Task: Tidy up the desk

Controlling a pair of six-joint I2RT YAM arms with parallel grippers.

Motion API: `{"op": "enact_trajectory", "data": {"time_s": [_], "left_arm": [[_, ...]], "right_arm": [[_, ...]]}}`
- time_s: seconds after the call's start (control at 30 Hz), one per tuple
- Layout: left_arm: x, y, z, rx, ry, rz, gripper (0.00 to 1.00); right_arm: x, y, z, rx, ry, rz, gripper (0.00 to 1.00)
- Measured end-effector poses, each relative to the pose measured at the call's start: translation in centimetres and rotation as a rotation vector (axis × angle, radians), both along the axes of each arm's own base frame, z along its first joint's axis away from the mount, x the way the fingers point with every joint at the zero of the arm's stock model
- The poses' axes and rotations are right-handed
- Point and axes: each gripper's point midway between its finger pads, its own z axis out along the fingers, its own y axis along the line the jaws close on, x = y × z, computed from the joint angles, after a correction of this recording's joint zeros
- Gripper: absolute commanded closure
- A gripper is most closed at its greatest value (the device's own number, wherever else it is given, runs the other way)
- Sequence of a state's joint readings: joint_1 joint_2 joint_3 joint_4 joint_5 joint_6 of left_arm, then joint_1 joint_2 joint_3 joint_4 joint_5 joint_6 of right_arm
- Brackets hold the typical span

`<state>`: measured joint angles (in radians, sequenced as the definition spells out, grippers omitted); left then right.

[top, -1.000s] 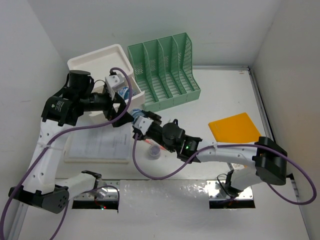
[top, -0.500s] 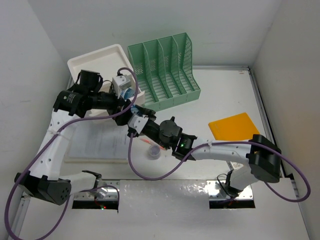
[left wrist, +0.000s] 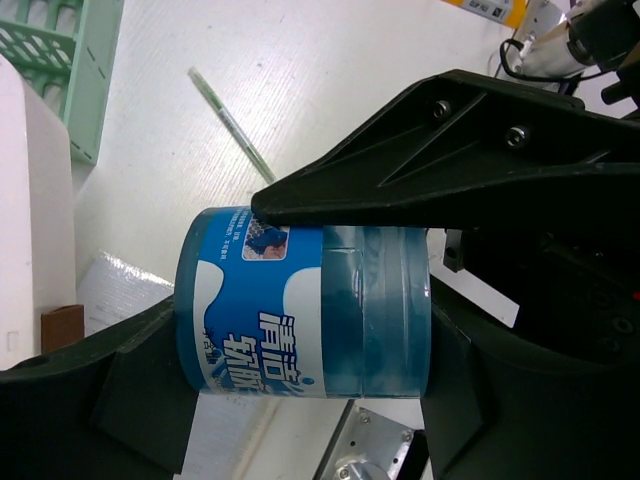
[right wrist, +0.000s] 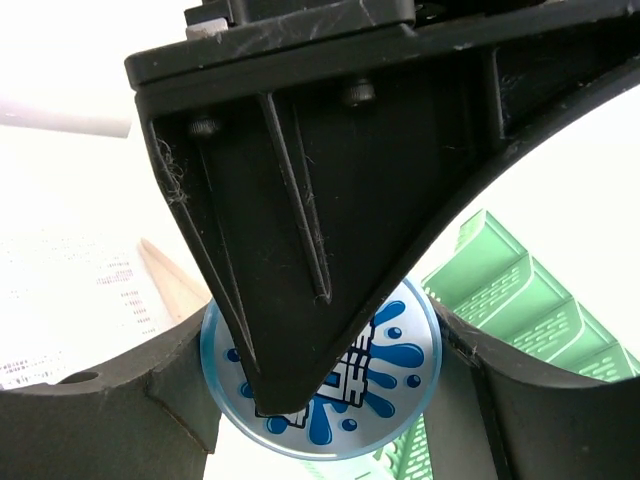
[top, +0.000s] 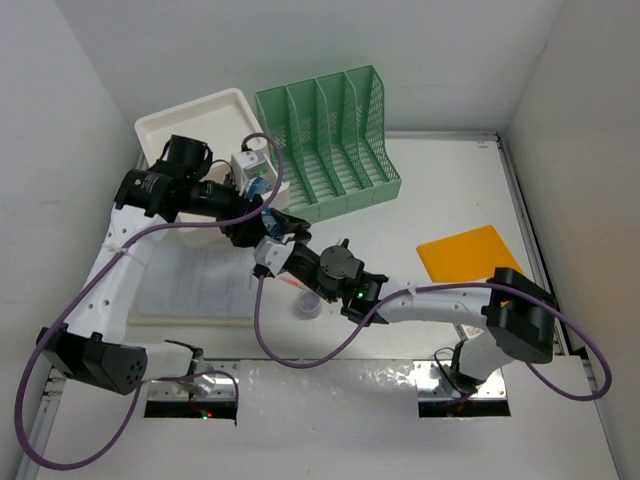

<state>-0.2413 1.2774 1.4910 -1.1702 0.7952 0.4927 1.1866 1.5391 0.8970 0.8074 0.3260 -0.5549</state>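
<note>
While the left gripper (top: 256,214) is clenched on a blue tub (left wrist: 300,310), that tub hangs over the desk (top: 450,190) rather than resting on it. The left wrist view shows one black finger (left wrist: 440,150) pressed on the tub's left end and the other against its right end, with the labelled wall lying sideways between them. The right gripper (top: 272,247) reaches in from the near right and meets the same tub. In its wrist view its two fingers flank the round blue-and-white lid (right wrist: 400,365), one on each side and close to the rim, while a finger of the left gripper crosses in front of the lid. Whether the right fingers are actually pressing on the tub I cannot tell.

Both grippers are left of the desk's middle, just on the near side of the green file rack (top: 325,140) and the white drawer box (top: 195,125). Bare white tabletop shows beneath the tub, with a thin green stick (left wrist: 232,122) lying on it. A printed sheet (top: 195,285) lies on the desk to the near left, and an orange pad (top: 468,255) sits well apart at the right.
</note>
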Motion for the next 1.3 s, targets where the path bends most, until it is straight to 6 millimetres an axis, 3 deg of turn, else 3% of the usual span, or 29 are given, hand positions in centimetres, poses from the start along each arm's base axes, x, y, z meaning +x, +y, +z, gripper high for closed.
{"op": "enact_trajectory", "data": {"time_s": [0.07, 0.1, 0.2, 0.3, 0.47, 0.63, 0.67, 0.7, 0.77, 0.8, 0.83, 0.9, 1.07, 1.2, 1.27, 1.3], "left_arm": [[-0.1, 0.2, 0.1, 0.008, -0.002, 0.004, 1.0], [0.1, 0.3, 0.2, 0.017, -0.01, 0.01, 1.0], [0.9, 1.3, -0.1, 0.073, -0.031, 0.072, 1.0], [3.0, 2.9, 0.2, 0.148, -0.111, 0.192, 1.0], [8.1, 8.9, 1.2, 0.302, -0.312, 0.512, 1.0], [11.3, 13.3, 0.3, 0.38, -0.318, 0.694, 0.96], [11.8, 13.8, -0.3, 0.391, -0.304, 0.71, 0.92], [12.3, 14.2, -1.0, 0.403, -0.287, 0.721, 0.78], [13.0, 14.8, -2.7, 0.429, -0.243, 0.733, 0.61], [13.1, 14.9, -3.5, 0.44, -0.224, 0.732, 0.4], [13.2, 15.0, -4.2, 0.452, -0.208, 0.731, 0.33], [13.0, 15.3, -5.3, 0.47, -0.183, 0.736, 0.03], [13.2, 15.2, -5.2, 0.46, -0.19, 0.746, 0.0], [13.6, 14.6, -3.4, 0.416, -0.221, 0.737, 0.0], [13.9, 14.3, -2.0, 0.391, -0.25, 0.734, 0.0], [14.0, 14.2, -1.2, 0.379, -0.269, 0.737, 0.0]], "right_arm": [[0.0, 0.1, 0.2, 0.002, -0.002, -0.002, 0.18], [0.1, 0.1, 0.3, 0.001, -0.001, -0.006, 0.01], [0.8, 0.3, 1.2, 0.003, -0.003, -0.03, 0.01], [1.3, -0.1, 1.1, -0.003, 0.009, -0.066, 0.01], [1.2, -1.0, -0.2, -0.031, 0.047, -0.078, 0.01], [0.2, -2.4, -1.3, -0.042, 0.084, -0.062, 0.01], [0.1, -2.6, -1.4, -0.042, 0.088, -0.062, 0.01], [0.1, -2.6, -1.5, -0.046, 0.093, -0.061, 0.01], [0.1, -2.6, -1.8, -0.05, 0.103, -0.06, 0.01], [0.0, -2.6, -1.9, -0.052, 0.108, -0.059, 0.01], [0.0, -2.6, -2.0, -0.052, 0.112, -0.06, 0.01], [0.0, -2.6, -2.2, -0.055, 0.12, -0.059, 0.01], [-0.1, -2.6, -2.6, -0.035, 0.16, -0.058, 0.01], [0.2, -2.1, -3.3, -0.024, 0.227, -0.064, 0.03], [0.6, -1.5, -3.5, -0.008, 0.264, -0.068, 0.11], [0.8, -1.2, -3.7, 0.003, 0.286, -0.07, 0.22]]}}
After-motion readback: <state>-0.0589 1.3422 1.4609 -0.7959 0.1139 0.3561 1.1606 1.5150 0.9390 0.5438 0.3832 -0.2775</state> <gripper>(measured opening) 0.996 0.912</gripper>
